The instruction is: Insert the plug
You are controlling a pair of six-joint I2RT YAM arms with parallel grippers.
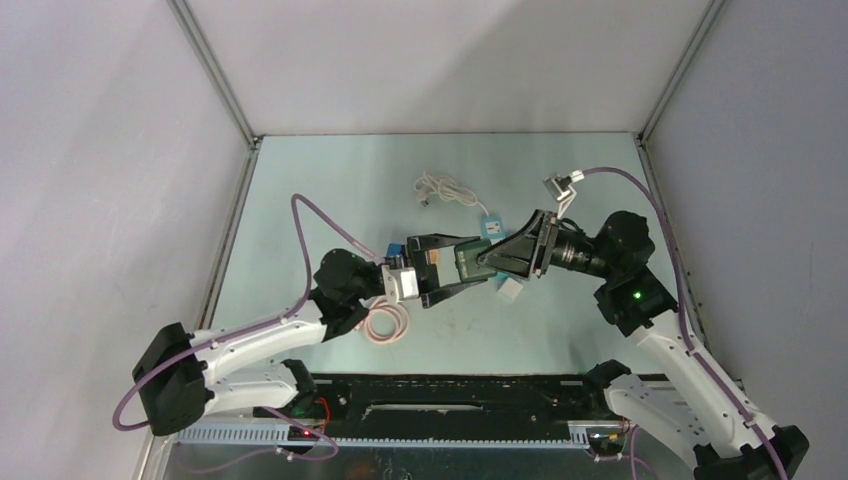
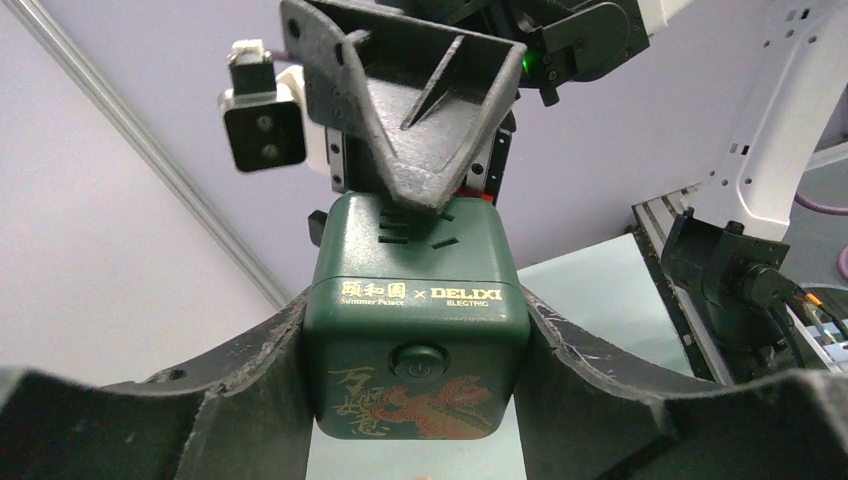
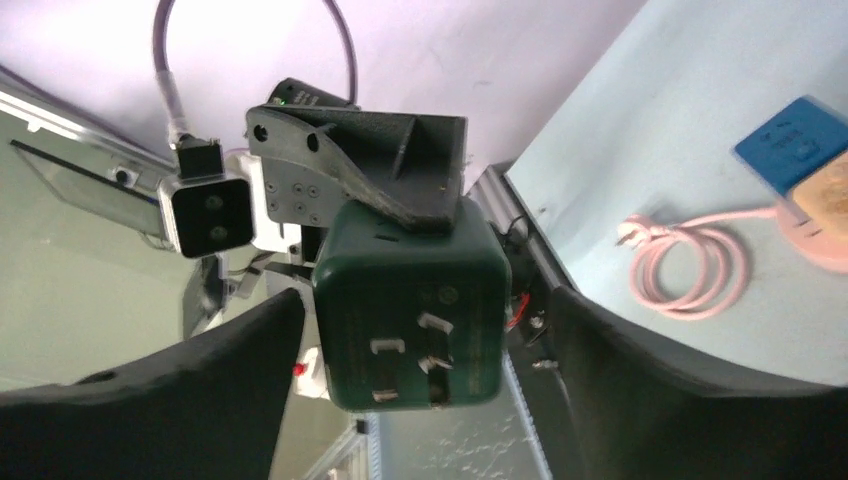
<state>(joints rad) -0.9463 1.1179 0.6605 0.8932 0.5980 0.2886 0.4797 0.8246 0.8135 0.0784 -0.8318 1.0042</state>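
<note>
- Pale green tabletop (image 1: 300,180), walled in by plain grey-white panels, fills the overhead view; both arms reach in to meet near its middle.
- Dark green cube-shaped power adapter (image 2: 415,330), with gold lettering, a round button and a red dragon print, hangs above the table between the two grippers.
- Left gripper (image 2: 415,335) has its black fingers (image 2: 255,390) pressed against two opposite sides of the adapter, clamping it.
- Socket slots show on the adapter's upper face in the left wrist view; three metal prongs (image 3: 420,355) show on the face turned to the right wrist camera.
- Right gripper (image 3: 425,300) straddles the adapter with its jaws spread wide, a visible gap on each side.
- Loose white cable (image 1: 445,189) lies towards the far side of the table, with a blue-and-white socket block (image 1: 491,228) just beside it.
- Small white block (image 1: 511,290) sits on the table below the grippers.
- Coiled pink cable (image 1: 386,323) lies near the left arm's wrist.
</note>
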